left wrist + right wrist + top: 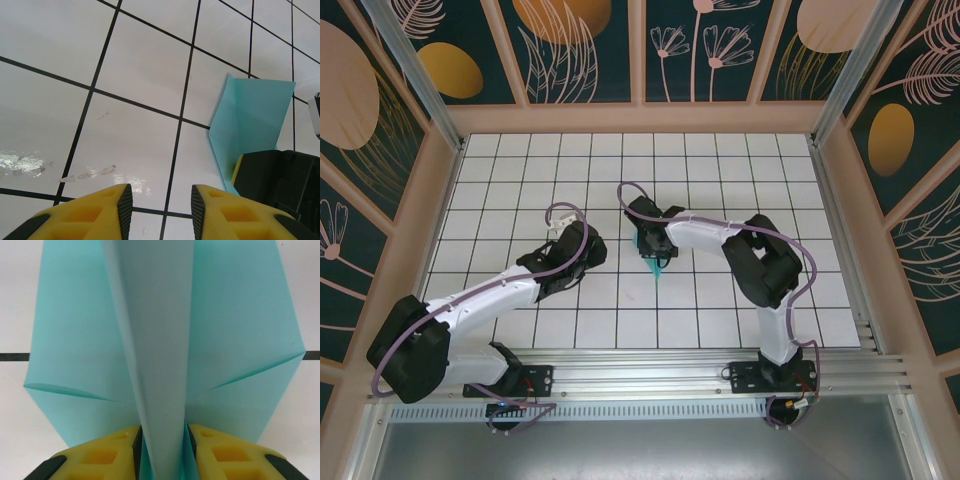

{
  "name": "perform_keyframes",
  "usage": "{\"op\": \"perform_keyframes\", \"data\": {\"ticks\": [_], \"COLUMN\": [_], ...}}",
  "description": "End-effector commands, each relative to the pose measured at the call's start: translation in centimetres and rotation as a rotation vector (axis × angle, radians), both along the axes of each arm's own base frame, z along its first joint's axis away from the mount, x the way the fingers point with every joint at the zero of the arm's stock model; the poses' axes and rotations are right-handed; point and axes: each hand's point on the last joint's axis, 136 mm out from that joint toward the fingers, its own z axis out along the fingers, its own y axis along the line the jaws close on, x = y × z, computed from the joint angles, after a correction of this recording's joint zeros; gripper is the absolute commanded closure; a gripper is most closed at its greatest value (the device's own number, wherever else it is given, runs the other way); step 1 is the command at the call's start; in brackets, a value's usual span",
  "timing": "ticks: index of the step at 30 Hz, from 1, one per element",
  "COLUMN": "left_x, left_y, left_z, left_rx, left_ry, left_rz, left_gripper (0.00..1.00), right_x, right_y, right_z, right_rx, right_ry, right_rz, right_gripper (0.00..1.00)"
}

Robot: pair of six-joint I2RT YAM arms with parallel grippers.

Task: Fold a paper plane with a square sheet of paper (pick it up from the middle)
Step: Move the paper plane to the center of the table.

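The right hand [650, 243] is hovering near the middle of the white worktop [720, 160] ruled with black grid lines, and it is holding the slim, creased paper plane [659, 266] of thin light cyan paper. From above, a pointed end of the paper plane is sticking out of the hand towards the near edge of the worktop.

In the right wrist view, the two yellow fingers [100, 455] are standing only narrowly apart. The raised centre fold of the paper plane [160, 340] is filling the gap between them, so the pads are pressing on it from both sides. The two wings are spreading out left and right of that fold, each one showing a slanted crease low down. The white worktop and one black grid line are showing past the paper's outer edges.

The left hand [565, 238] is hanging over the worktop to the left of the right hand, near it but not touching it. In the left wrist view, its yellow fingers [90, 210] are standing partly open, a moderate gap between them. They are gripping nothing, and bare white tile and a black line are showing through the gap. Further right in that view, the paper plane [252, 117] is appearing as a folded cyan panel, with the black body and a yellow fingertip of the right hand sitting against its lower edge. Faint smudges are marking the tiles on the left side of that view.
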Motion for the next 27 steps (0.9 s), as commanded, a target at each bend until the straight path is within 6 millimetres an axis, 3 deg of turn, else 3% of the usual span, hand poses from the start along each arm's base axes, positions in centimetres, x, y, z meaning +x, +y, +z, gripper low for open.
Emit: {"op": "perform_keyframes", "data": {"ticks": [1, 8, 16, 21, 25, 27], "left_x": [0.8, 0.7, 1.0, 1.4, 1.7, 1.9], "left_y": [0.5, 1.0, 1.9, 3.2, 4.6, 5.4], "left_z": [1.9, 2.4, 3.5, 4.6, 5.7, 6.2], "left_rx": [-0.008, -0.005, 0.021, 0.073, 0.138, 0.181], "left_ry": [-0.064, -0.082, -0.127, -0.177, -0.231, -0.26], "left_rz": [0.029, 0.04, 0.07, 0.107, 0.146, 0.165], "left_gripper": [0.61, 0.6, 0.6, 0.59, 0.54, 0.5], "right_x": [-0.3, 0.5, 0.7, 1.0, 0.5, 0.3], "right_y": [-0.5, 0.7, -0.3, -4.3, -10.2, -14.1], "right_z": [0.2, 4.4, 10.3, 16.9, 21.8, 22.5], "right_rx": [-0.06, 0.006, 0.03, 0.03, 0.027, -0.007], "right_ry": [0.015, -0.059, -0.213, -0.469, -0.698, -0.767], "right_rz": [0.011, 0.021, -0.01, -0.135, -0.299, -0.401], "right_gripper": [0.68, 0.58, 0.51, 0.49, 0.4, 0.34]}}
